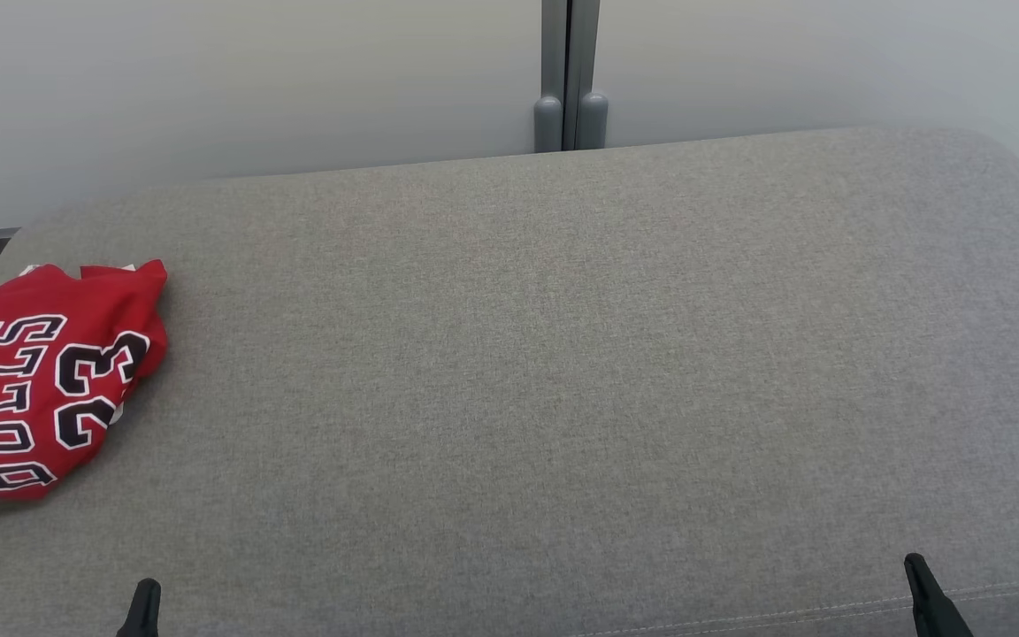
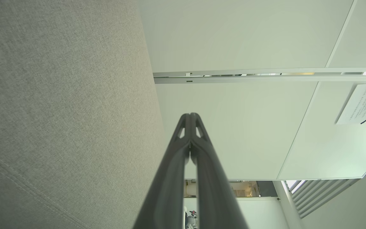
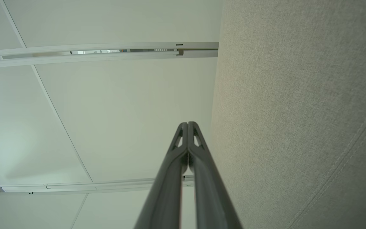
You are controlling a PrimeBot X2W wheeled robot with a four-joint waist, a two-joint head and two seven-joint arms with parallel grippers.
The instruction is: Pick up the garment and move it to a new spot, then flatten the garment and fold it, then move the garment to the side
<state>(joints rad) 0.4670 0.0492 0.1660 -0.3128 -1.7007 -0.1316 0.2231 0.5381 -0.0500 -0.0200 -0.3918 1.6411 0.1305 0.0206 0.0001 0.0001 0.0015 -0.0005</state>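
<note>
The garment [image 1: 41,380], a red jersey with dark, white-edged letters and numbers, lies folded at the left edge of the grey cushioned surface [image 1: 545,354]. My left gripper [image 1: 143,594] pokes up at the lower left, well below the garment and apart from it. At the lower right my right gripper [image 1: 916,571] rises near the front seam. In the left wrist view the left gripper [image 2: 190,115] is shut with nothing between its fingers. The right gripper [image 3: 187,124] in the right wrist view is shut too, and holds nothing.
A pale wall with a grey vertical post [image 1: 570,75] stands behind the cushion's far edge. The cushion's rounded corners fall away at the far left and far right. White wall panels [image 2: 249,127] show beside the cushion in both wrist views.
</note>
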